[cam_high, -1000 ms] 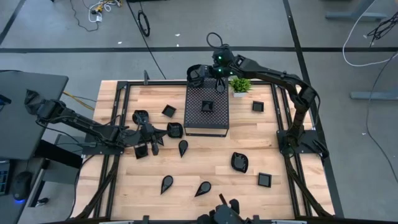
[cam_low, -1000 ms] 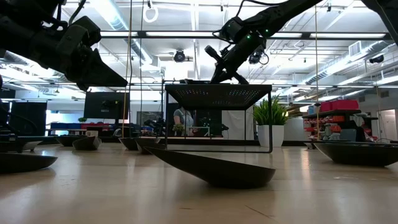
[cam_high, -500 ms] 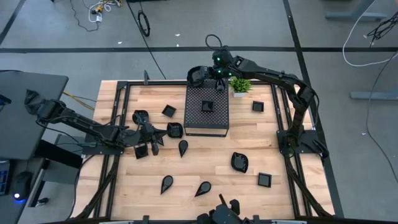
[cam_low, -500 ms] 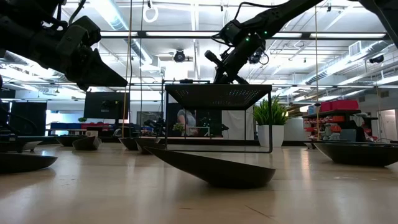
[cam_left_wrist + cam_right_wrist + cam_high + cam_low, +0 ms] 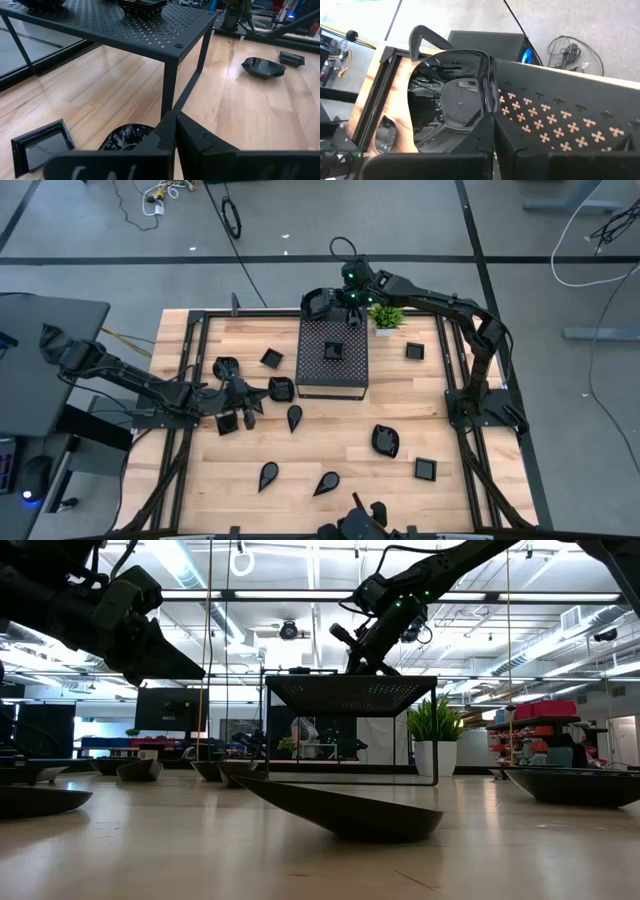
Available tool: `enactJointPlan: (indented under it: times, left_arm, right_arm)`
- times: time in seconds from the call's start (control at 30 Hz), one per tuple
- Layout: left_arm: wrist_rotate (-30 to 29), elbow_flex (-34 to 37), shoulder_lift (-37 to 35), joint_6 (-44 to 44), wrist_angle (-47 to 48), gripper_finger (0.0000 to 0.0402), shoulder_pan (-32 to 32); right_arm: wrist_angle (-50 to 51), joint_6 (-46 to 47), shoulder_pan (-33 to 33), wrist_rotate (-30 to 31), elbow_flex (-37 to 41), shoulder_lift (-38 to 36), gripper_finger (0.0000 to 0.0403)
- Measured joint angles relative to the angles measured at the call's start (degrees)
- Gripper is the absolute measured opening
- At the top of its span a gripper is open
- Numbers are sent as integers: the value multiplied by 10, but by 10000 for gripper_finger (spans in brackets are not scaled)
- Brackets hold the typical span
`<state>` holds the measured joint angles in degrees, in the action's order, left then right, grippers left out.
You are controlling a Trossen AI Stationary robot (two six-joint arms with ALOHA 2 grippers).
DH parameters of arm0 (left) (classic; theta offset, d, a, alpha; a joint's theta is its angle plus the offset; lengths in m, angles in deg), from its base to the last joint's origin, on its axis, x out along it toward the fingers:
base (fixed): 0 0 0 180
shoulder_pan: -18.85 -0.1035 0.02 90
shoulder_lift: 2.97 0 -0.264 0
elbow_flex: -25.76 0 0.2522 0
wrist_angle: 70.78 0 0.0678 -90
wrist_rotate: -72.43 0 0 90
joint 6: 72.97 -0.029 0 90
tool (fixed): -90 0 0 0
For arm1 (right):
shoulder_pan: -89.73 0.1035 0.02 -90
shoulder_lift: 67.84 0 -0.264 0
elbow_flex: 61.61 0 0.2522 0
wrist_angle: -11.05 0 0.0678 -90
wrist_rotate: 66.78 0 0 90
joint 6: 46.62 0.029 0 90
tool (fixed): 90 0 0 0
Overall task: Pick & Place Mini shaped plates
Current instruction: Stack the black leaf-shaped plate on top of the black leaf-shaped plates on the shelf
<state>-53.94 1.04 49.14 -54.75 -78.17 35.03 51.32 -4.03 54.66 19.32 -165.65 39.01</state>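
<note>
we see the right gripper point(image 5: 322, 302) clamped on a glossy black rounded dish point(image 5: 451, 103) above the perforated black metal box point(image 5: 333, 356) far corner; left gripper point(image 5: 262, 392), jaws together, waits beside table dishes.

Box point(image 5: 334, 360) at table point(image 5: 330, 445) centre-far, one plate point(image 5: 333, 351) on its top. Plant point(image 5: 386, 317) just right of box's far corner; square plate point(image 5: 414, 351) further right. Left of box: plates point(image 5: 272, 359) point(image 5: 226, 367) point(image 5: 282, 389), left gripper point(image 5: 256, 408) among them. Near side: teardrop plates point(image 5: 268, 475) point(image 5: 326, 483), leaf plate point(image 5: 385, 441), square plate point(image 5: 426, 470) at right. Right gripper point(image 5: 333, 304) over box's far edge, with a plate point(image 5: 447, 107).
</note>
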Motion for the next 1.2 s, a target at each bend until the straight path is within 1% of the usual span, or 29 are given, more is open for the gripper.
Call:
enactJointPlan:
  times: [0.47,0.97,1.07,1.1,1.2]
  left_arm:
    - [0,0,0,0,0,16,0]
    - [0,0,0,0,0,16,0]
    - [0,0,0,0,0,16,0]
    - [0,0,0,0,0,16,0]
    - [0,0,0,0,0,16,0]
  right_arm:
    - [-2,0,0,0,0,0,12]
    - [-4,-4,3,10,0,0,52]
    - [-26,-24,5,14,0,0,61]
    - [-39,-31,6,11,0,0,63]
    - [-71,-41,7,-25,0,0,69]
